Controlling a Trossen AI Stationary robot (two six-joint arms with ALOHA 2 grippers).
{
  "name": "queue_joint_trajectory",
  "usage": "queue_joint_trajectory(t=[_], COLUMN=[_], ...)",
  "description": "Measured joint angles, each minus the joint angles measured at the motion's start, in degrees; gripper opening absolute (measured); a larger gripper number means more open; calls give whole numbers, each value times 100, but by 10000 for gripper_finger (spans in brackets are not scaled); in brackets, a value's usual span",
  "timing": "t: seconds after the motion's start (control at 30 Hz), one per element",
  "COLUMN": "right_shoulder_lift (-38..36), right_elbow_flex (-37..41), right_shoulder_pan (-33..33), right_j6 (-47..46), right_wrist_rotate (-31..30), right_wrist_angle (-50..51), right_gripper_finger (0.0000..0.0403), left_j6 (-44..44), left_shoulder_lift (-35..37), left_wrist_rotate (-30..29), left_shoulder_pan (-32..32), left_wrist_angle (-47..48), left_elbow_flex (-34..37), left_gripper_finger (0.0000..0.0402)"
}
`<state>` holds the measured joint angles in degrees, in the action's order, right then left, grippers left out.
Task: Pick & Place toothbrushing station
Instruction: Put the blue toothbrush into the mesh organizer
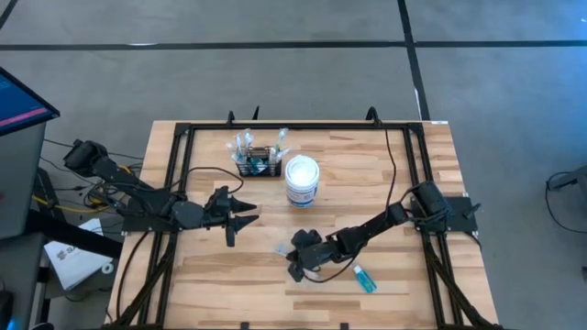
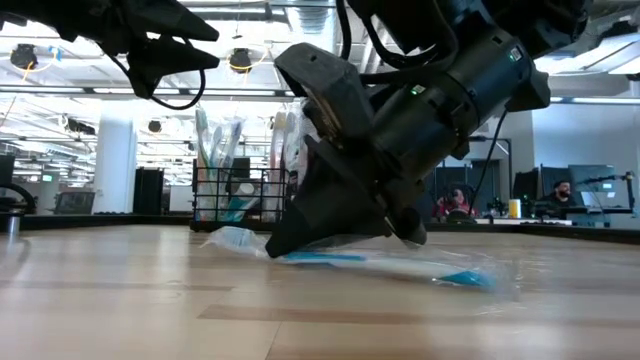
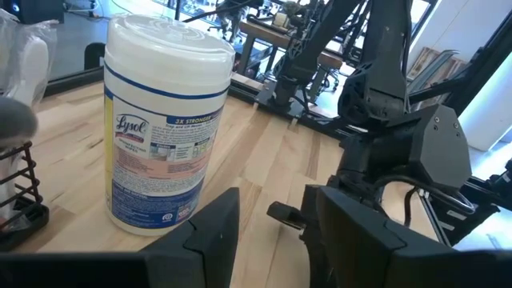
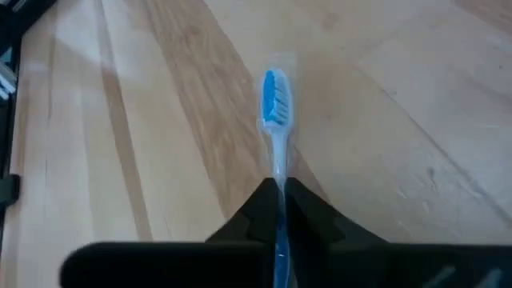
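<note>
A toothbrush (image 4: 276, 100) with blue bristles, in clear wrap, lies flat on the wooden table (image 1: 229, 293) near its middle front. My right gripper (image 4: 280, 186) is shut on it, slanting down from the table's right (image 1: 293, 259). The toothbrushing station (image 1: 259, 165), a black wire-mesh rack with several wrapped brushes standing in it, rests on the table at the far middle. My left gripper (image 1: 248, 216) hovers open above the table's left half, its fingers (image 3: 208, 232) aimed past the white tub, touching nothing. My right gripper pinches the toothbrush's handle (image 4: 279, 178), below the head, between its two fingertips. The fingers slant down from the table's right side and lie along the brush. The brush's head end (image 2: 240, 242) still rests on the table.
A round white lidded wipes tub (image 1: 302, 181) stands right of the rack. A small blue bottle (image 1: 365, 280) lies at the front right. A black frame (image 1: 174, 183) borders the table. People sit in the room beyond (image 2: 560, 195).
</note>
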<state>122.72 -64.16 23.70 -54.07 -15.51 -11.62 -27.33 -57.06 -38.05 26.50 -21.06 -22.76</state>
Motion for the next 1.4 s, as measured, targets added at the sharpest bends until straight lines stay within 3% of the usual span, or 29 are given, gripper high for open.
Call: queue_joint_trajectory(t=[0.37,0.53,0.77,1.4], right_shoulder_lift=[-16,-255,-1131,-2424], right_elbow_flex=[-302,-523,-558,-568], right_shoulder_pan=[-69,-74,-8,221], right_j6=[810,1256,1548,2754], right_wrist_rotate=[286,299,-860,-2353], right_wrist_angle=[77,763,1785,1630], right_gripper_finger=[1,1,1,0], left_j6=[4,16,157,334], left_shoulder_lift=[0,0,0,0], left_wrist_rotate=[-2,-4,-4,-4], left_shoulder_pan=[0,0,0,0], left_wrist_angle=[0,0,-9,-190], left_elbow_flex=[0,2,4,4], left_gripper_finger=[163,163,163,163])
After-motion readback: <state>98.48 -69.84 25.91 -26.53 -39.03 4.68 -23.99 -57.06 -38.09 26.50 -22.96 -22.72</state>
